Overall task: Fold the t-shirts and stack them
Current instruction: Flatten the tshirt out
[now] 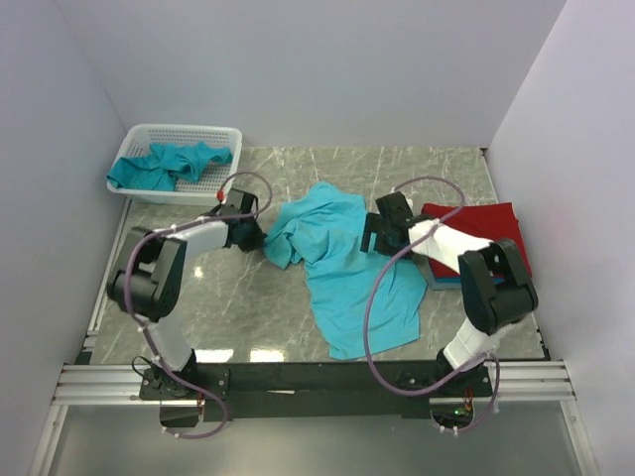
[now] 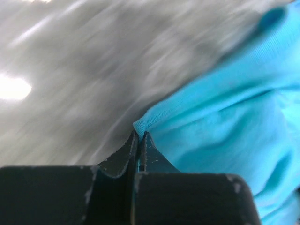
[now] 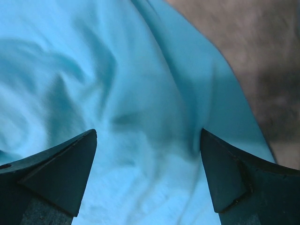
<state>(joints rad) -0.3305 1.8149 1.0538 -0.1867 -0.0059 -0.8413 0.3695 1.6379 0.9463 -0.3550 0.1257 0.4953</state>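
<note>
The marble-patterned table (image 1: 298, 169) carries every item shown, with white walls on three sides. A loose teal t-shirt (image 1: 342, 268) lies crumpled and partly spread at the centre of the table, its long axis running from the far middle toward the near edge, between the two arms.

At the far left corner stands a white mesh basket (image 1: 184, 132), which holds a heap of unfolded teal shirts (image 1: 164, 167). On the right side of the table, well apart from the basket, a folded red shirt (image 1: 486, 223) rests flat on a folded blue shirt (image 1: 440, 282). Only a thin margin of the blue one shows beneath it. The right arm crosses over the near left part of this stack.

The left gripper (image 1: 260, 238) sits low at the left edge of the loose teal t-shirt. In the left wrist view its jaws are pressed together, and a fold of the shirt's hem is pinched between them (image 2: 139, 138).

The right gripper (image 1: 369, 233) is at the shirt's right side. In the right wrist view its fingers stand wide apart over rumpled teal cloth (image 3: 147, 136) and grasp nothing. Whether the fingertips touch the cloth cannot be told.
</note>
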